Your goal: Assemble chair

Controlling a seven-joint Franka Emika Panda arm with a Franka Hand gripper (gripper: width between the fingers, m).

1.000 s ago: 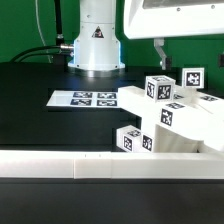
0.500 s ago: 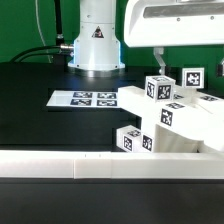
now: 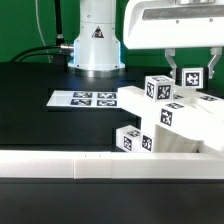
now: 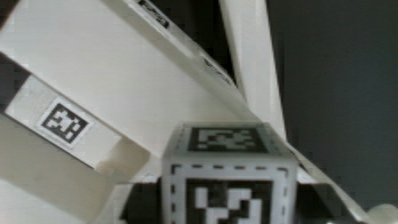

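Gripper (image 3: 187, 75), jaws narrowing about a tagged block (image 3: 192, 76) far right on the chair (image 3: 160, 120); I am risking tipping it.

The chair (image 3: 170, 115) is running off the exterior view's right edge, so its far side is staying unseen. The gripper (image 3: 187, 68) is gripping a tagged block, which is hiding its fingertips. In the wrist view the picture's edge is cutting off the nearest tagged cube (image 4: 224, 170).
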